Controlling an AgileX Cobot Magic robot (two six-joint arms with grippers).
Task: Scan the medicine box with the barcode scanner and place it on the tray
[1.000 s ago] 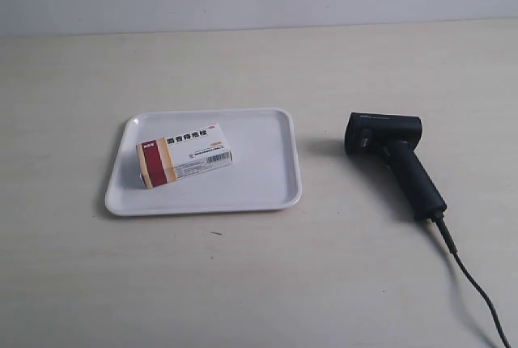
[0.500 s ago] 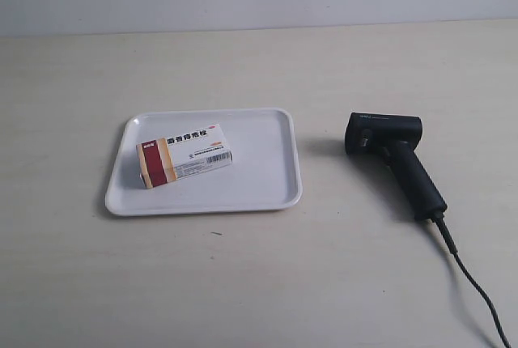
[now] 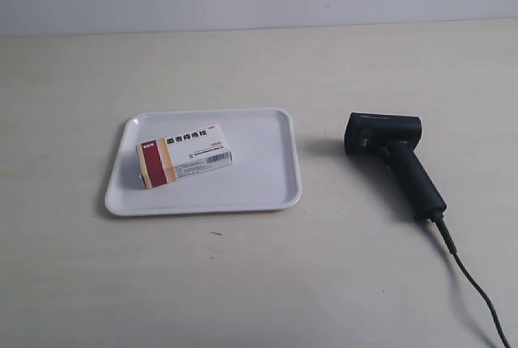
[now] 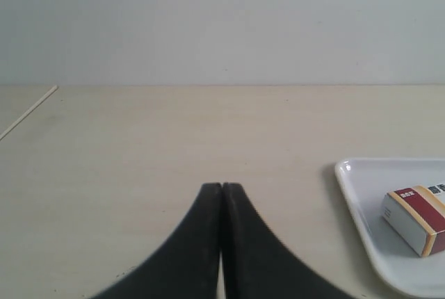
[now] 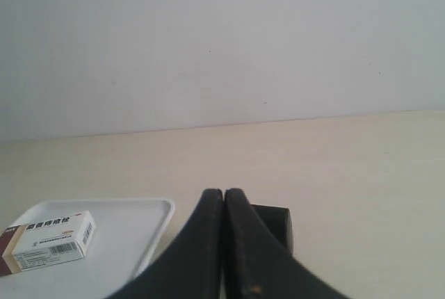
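The medicine box (image 3: 184,154) lies flat inside the white tray (image 3: 259,194), lettering up, barcode on its near side. To the tray's right, the black barcode scanner (image 3: 392,155) lies on the table, its cable trailing to the lower right. Neither arm shows in the exterior view. My left gripper (image 4: 222,186) is shut on nothing, with the tray (image 4: 358,205) and the box (image 4: 415,218) off to one side. My right gripper (image 5: 223,192) is shut and empty; the scanner's head (image 5: 274,224) sits just behind its fingers, the tray (image 5: 149,233) and box (image 5: 49,241) beside.
The pale wooden table (image 3: 243,275) runs back to a grey wall. The scanner's cable (image 3: 477,291) runs over the table toward the exterior view's lower right corner. A thin pale line (image 4: 28,113) marks the tabletop in the left wrist view.
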